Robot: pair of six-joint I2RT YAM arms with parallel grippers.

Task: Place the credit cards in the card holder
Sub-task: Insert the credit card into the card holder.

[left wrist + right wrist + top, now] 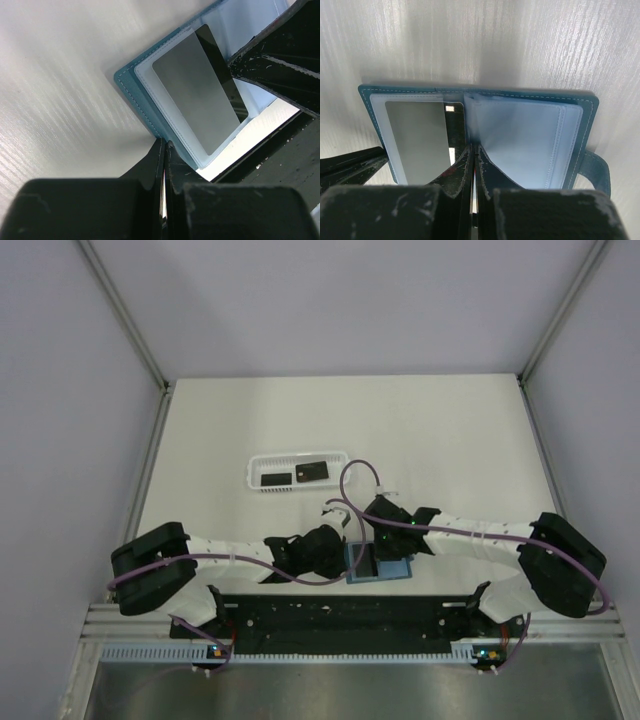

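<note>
- Lying open like a book on the white table, just in front of the arm bases, the card holder sits between the two grippers
- Its cover is soft teal material with pale stitching along the rim, and a strap tab sticks out from the right edge in the right wrist view
- Inside are clear plastic sleeves; the left pocket holds one credit card, a thin flat rectangle with rounded corners whose glossy face reflects grey
- The right-hand sleeve shows only pale, cloudy plastic
- The left gripper is clenched, its black scuffed fingers pressed together with the tips touching the teal edge of the holder; whether anything is pinched between them cannot be told
- The right gripper is clenched too, its tips at the centre fold by the inner edge of the card; a grasp on a sleeve cannot be confirmed
- Farther back on the table stands a long white slotted basket, well apart from the holder
- Two more credit cards lie flat in it, side by side, one to the left and one to the right
</note>
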